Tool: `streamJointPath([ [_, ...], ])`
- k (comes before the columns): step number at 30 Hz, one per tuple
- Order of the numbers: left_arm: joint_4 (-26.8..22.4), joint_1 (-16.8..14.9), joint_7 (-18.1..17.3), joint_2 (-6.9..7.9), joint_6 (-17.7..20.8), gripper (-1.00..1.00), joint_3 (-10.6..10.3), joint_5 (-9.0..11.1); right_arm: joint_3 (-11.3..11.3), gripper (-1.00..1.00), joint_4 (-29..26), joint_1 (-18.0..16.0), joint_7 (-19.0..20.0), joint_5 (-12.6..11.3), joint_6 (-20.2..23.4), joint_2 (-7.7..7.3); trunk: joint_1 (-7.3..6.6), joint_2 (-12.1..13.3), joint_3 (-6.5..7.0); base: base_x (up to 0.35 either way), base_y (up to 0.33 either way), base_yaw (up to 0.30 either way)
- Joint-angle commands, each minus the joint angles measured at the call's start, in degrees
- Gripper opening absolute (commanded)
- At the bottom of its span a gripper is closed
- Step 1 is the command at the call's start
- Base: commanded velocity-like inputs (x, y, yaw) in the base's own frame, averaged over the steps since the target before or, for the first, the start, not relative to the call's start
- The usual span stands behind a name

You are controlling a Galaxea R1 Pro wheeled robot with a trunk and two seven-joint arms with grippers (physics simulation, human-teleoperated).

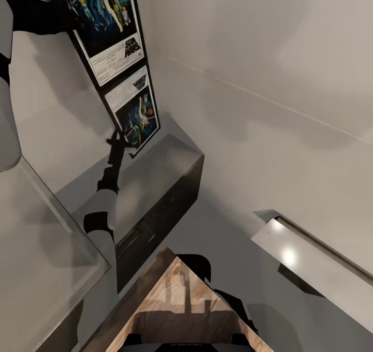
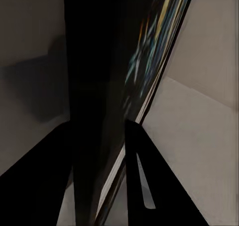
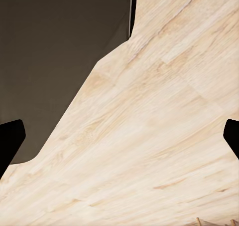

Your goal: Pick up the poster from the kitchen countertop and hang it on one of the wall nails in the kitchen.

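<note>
Here, we note what we see, line by line.

Poster: we see it held up against the pale wall, above the far end of the counter, its lower edge close to or touching the glossy top; we cannot tell which.
Long axis: it runs steeply from the upper left down toward the counter, tilted off vertical in the head view, with the "STAR WARS" logo at the low end.
Reflection: the counter mirrors the artwork just below the poster.
Left gripper: in the left wrist view we see the two dark fingers closed on the poster's edge, which passes between them edge-on.
Left arm: raised high.
Right gripper: fingertips spread wide, holding nothing, over the pale wood floor beside a dark cabinet face.
</note>
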Motion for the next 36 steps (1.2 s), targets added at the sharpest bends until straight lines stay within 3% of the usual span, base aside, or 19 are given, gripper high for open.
streamJointPath([
  [1,-0.05,-0.04,-0.63,-0.02,0.18,-1.00,0.25,-0.66,0.03,1.00,0.05,-0.02,0.02,0.01,-0.19,-0.01,0.00,-0.02,-0.03,0.000,0.000,0.000],
  [10,-1.85,-0.04,-1.03,-0.01,0.25,-1.00,0.42,-0.67,0.08,1.00,0.05,-0.02,0.01,0.01,-0.20,-0.01,0.00,-0.02,0.06,0.000,0.000,0.000],
  [36,-2.25,-0.04,-1.18,0.71,0.18,-1.00,0.52,-0.64,0.05,1.00,0.05,-0.02,0.00,0.02,-0.20,-0.01,0.00,-0.02,2.26,0.000,0.000,0.000],
])
